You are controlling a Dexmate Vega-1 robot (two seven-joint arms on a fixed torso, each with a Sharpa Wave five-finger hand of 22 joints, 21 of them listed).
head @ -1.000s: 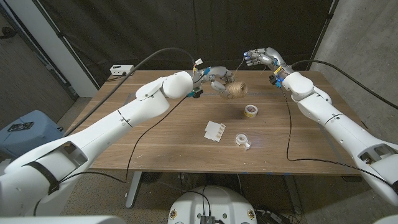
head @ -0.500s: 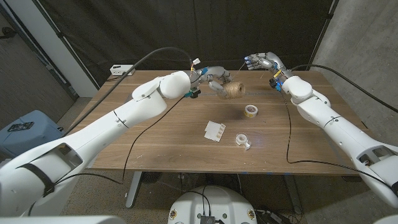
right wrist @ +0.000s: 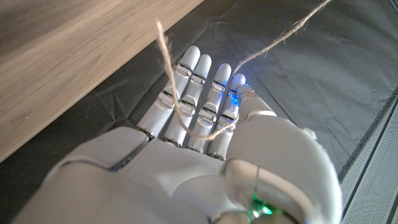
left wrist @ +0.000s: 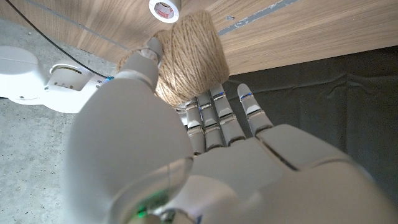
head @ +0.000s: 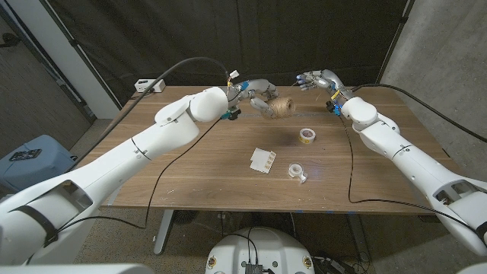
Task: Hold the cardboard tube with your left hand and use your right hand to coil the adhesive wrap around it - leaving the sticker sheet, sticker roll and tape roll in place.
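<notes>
My left hand (head: pixel 257 92) holds the tube (head: pixel 284 107) above the table's far middle; the tube is thickly coiled with brown twine rather than adhesive wrap. In the left wrist view the fingers (left wrist: pixel 217 118) and thumb clasp the twine-covered tube (left wrist: pixel 189 56). My right hand (head: pixel 315 78) hovers just right of the tube, past the table's far edge. A loose twine strand (right wrist: pixel 166 68) loops across its fingers (right wrist: pixel 199 99) under the thumb. The sticker sheet (head: pixel 263 160), a yellowish roll (head: pixel 307 135) and a clear roll (head: pixel 297 171) lie on the table (head: pixel 183 175).
A white power box (head: pixel 149 84) sits at the table's far left corner. Black cables trail from both arms across the tabletop. A dark curtain hangs behind the table and a concrete wall stands to the right. A small roll (left wrist: pixel 165 7) shows in the left wrist view.
My right hand has moved lower, carrying the strand. The left hand and tube have shifted slightly left and farther back. The items on the table have stayed put.
</notes>
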